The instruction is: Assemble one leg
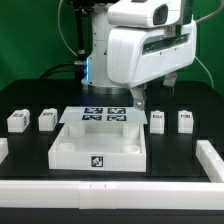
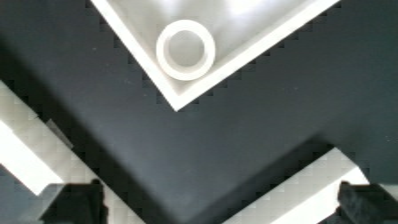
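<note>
1. Hanging over a corner of the tray (image 1: 70,155), the hand (image 2: 214,205) is seen wide open, with nothing held.
2. A leg (image 1: 158,121) is set on the desk (image 1: 110,200), at the tray's 2 o'clock in the exterior view.

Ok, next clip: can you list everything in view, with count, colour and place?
legs: four, white with black-and-white tags; two on the exterior view's left of the tabletop, two on its right, all standing apart
tabletop: one, white, tray-like, mid-table; a round corner socket shows in the wrist view
marker board: one, white with tags, flat behind the tabletop
table: one, black
rails: white, along the table's edges
backdrop: green, behind
arm: one, white, above the marker board
hand: one, dark fingers, open, empty, near a tabletop corner
</note>
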`<state>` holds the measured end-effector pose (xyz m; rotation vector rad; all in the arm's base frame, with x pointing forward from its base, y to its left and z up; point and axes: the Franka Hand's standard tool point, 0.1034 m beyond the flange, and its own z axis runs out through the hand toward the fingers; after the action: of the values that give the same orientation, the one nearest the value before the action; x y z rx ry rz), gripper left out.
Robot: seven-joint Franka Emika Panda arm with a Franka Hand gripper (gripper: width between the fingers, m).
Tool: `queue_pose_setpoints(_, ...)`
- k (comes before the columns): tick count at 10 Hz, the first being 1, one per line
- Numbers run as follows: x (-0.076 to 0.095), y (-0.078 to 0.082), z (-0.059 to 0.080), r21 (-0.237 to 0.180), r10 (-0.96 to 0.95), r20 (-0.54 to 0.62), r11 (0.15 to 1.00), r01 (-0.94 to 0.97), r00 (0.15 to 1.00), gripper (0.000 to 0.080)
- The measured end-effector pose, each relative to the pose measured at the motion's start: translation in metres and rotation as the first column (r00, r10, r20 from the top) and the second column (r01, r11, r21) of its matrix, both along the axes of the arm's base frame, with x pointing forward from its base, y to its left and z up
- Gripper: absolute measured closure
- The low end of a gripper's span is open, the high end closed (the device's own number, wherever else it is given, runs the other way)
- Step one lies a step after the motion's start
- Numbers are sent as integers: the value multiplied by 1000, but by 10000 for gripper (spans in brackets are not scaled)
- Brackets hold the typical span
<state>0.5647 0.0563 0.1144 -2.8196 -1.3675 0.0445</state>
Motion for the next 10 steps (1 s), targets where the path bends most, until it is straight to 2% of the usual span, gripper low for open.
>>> queue_pose_setpoints(10, 0, 0, -1, 0, 0, -1, 1000, 0, 1000, 150)
